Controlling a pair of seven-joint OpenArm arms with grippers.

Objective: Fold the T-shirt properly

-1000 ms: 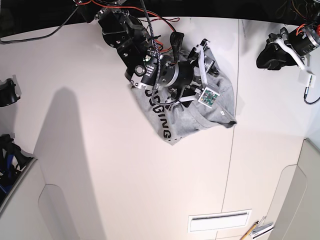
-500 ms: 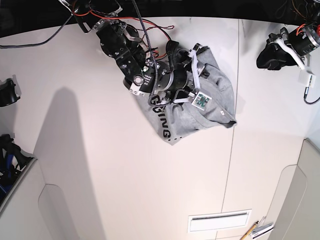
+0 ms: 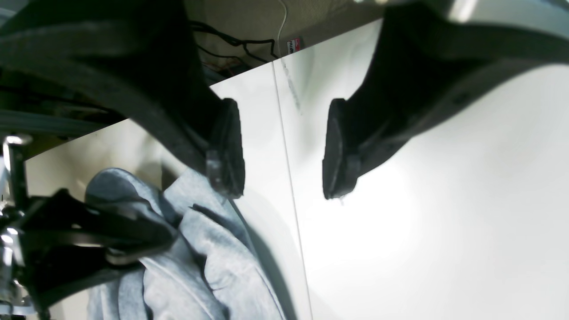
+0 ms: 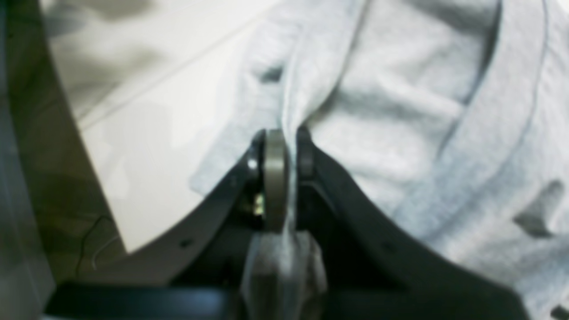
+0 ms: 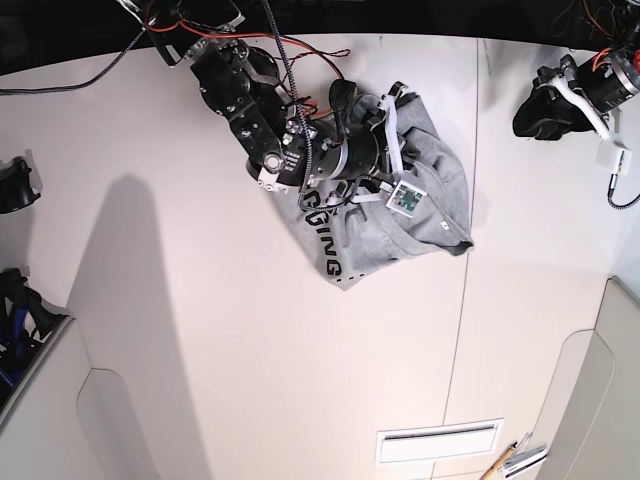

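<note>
Right wrist view: right claw (image 4: 286,151) pinches a T-shirt (image 4: 400,102) fold; left claw (image 3: 282,149) gapes, holding nothing.

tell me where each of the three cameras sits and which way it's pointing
Base: overhead, looking down on the white table, both arms, and the crumpled grey T-shirt.
Left wrist: on the left arm, looking past its open left end effector across the table seam; the T-shirt and the other arm show at lower left.
Right wrist: on the right arm, close up on the right end effector pinching a T-shirt fold.
Shared: all three views show the T-shirt and table.
</note>
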